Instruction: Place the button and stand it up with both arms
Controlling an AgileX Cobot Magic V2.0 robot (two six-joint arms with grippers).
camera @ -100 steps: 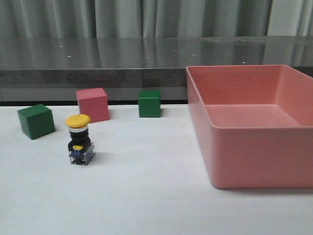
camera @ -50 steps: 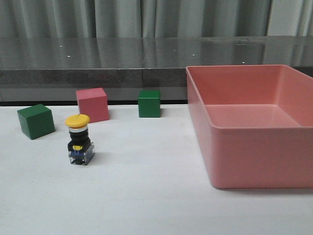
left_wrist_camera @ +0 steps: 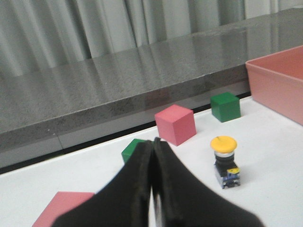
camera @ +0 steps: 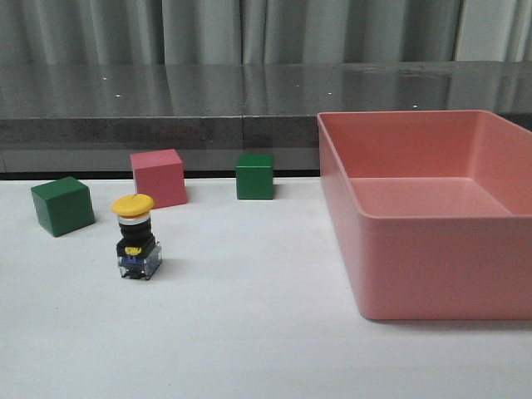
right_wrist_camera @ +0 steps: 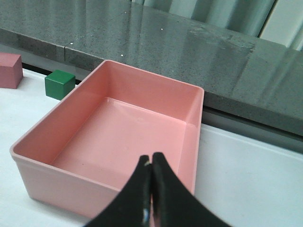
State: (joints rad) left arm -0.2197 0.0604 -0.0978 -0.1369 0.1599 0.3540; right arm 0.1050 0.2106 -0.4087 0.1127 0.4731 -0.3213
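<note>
The button [camera: 136, 237] stands upright on the white table at the left, yellow cap on top, black body, clear blue base. It also shows in the left wrist view [left_wrist_camera: 225, 161]. My left gripper [left_wrist_camera: 153, 144] is shut and empty, held back from the button and off to its side. My right gripper [right_wrist_camera: 151, 160] is shut and empty, held back in front of the pink bin [right_wrist_camera: 113, 137]. Neither arm shows in the front view.
The large pink bin [camera: 416, 224] takes up the table's right side. A green cube [camera: 61, 205], a pink cube [camera: 158, 177] and a second green cube [camera: 254, 175] stand behind the button. Another pink block [left_wrist_camera: 59, 208] lies near the left gripper. A dark ledge runs along the back.
</note>
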